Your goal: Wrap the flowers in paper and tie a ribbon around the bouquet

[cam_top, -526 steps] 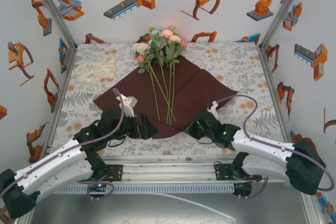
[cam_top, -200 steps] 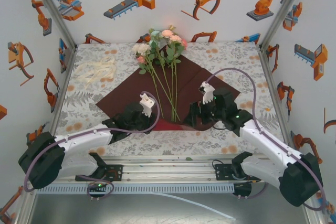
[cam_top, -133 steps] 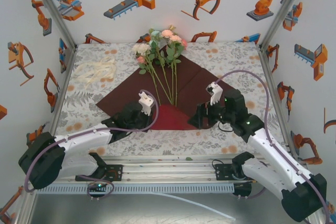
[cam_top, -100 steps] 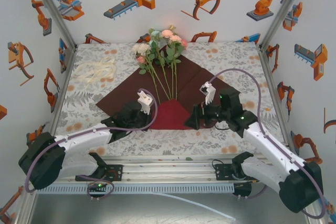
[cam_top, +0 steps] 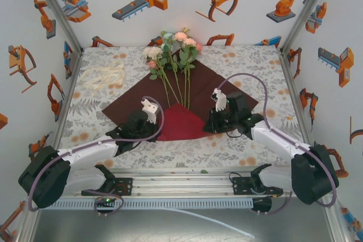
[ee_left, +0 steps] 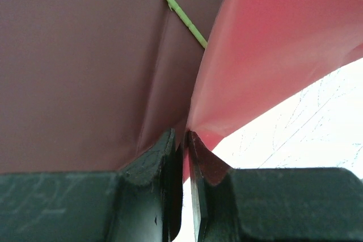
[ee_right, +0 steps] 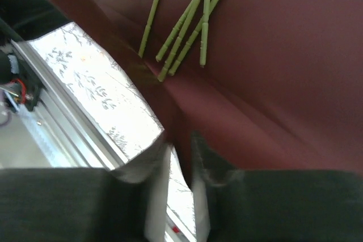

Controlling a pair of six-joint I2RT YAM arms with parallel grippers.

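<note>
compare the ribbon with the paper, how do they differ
The ribbon is thin, cream-white and bunched loosely at far left; the paper is a wide dark red sheet in the middle. The ribbon lies untouched; the paper's near corner is lifted, pinched by the left gripper. Both rest on the tablecloth.

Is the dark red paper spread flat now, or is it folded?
Partly folded: the paper has its near corner turned over toward the flowers, showing a brighter red underside.

The floral-clothed table [cam_top: 255, 66] is bearing a dark red paper sheet [cam_top: 131, 103] at the left gripper [ee_left: 181, 140], thin cream ribbon [cam_top: 105, 76] lying beyond
</note>
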